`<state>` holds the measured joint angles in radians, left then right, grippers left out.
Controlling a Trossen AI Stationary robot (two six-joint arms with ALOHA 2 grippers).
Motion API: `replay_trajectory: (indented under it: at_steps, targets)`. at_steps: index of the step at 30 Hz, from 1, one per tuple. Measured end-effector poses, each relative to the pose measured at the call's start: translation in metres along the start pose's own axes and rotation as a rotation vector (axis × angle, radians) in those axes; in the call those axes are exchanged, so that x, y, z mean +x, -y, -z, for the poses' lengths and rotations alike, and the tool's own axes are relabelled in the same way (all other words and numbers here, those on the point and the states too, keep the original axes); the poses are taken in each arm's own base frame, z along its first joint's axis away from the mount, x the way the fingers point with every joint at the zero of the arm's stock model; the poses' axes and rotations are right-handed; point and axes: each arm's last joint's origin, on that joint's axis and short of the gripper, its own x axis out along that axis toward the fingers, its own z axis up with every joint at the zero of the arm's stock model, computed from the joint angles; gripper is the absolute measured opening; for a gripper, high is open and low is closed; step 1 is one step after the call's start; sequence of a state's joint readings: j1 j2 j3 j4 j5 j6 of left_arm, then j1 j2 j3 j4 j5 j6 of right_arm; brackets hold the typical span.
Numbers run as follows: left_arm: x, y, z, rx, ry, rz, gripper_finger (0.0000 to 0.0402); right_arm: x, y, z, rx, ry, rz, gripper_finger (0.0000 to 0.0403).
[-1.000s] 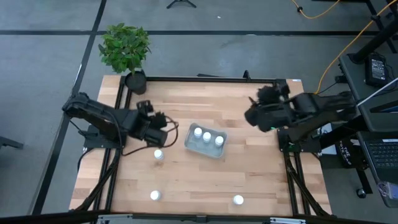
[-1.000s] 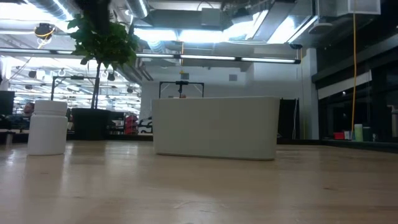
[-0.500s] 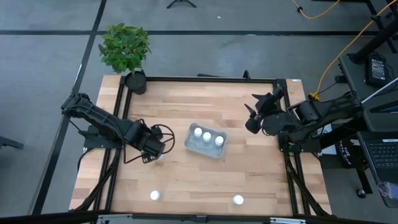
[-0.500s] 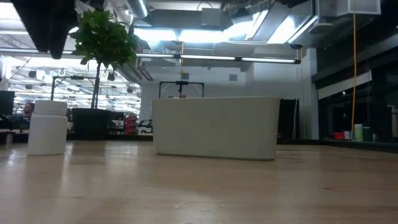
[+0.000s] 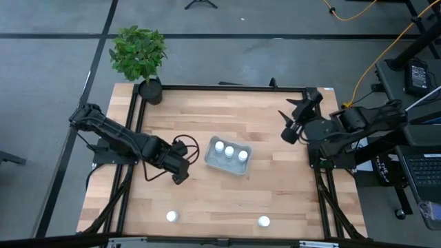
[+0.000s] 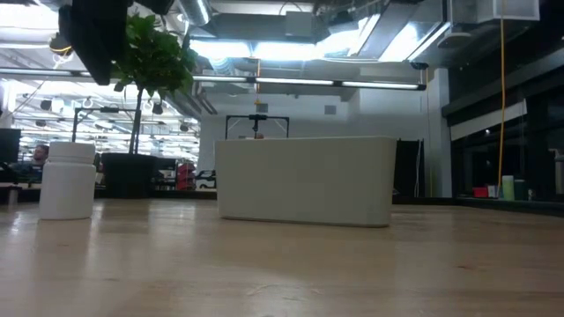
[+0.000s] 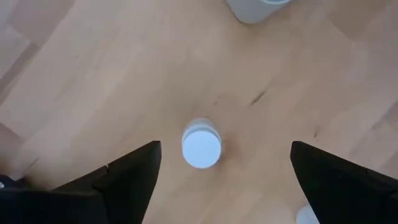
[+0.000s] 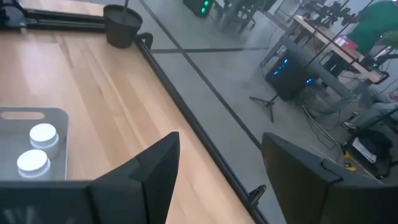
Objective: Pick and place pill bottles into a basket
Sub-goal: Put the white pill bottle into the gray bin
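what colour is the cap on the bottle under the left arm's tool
White, like the small cylindrical bottle itself; the left wrist view shows it best, between the open left tool.

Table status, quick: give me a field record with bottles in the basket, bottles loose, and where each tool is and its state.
in basket: three bottles in a row inside the basket
loose: two near the front edge; one under the left arm
left tool: open, above that bottle, fingers on either side, not touching it
right tool: open, raised near the table's right edge, holding nothing
plant: back left corner, apart from the work
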<state>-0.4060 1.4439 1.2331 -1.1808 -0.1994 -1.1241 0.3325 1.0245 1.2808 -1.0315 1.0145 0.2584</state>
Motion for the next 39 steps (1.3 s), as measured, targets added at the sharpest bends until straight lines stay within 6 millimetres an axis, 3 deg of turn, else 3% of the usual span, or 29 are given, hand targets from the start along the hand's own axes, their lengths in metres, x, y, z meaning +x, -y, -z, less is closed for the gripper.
replay_trajectory:
  at_steps: [6,14,26,39]
  targets:
    - [0.024,0.007,0.001,0.012,-0.019,-0.091,0.0350,-0.008,0.014,0.002,0.036,0.024,-0.010,0.0229]
    - [0.060,-0.009,0.027,-0.079,-0.100,-0.237,0.0350,-0.011,0.018,0.003,0.052,0.025,-0.054,0.0229]
    - [0.068,0.007,0.037,-0.088,-0.048,-0.108,0.0350,-0.011,0.017,0.002,0.059,0.029,-0.060,0.0229]
    - [0.067,0.006,0.036,-0.060,-0.012,-0.114,0.0350,-0.010,0.013,0.000,0.074,0.032,-0.091,0.0229]
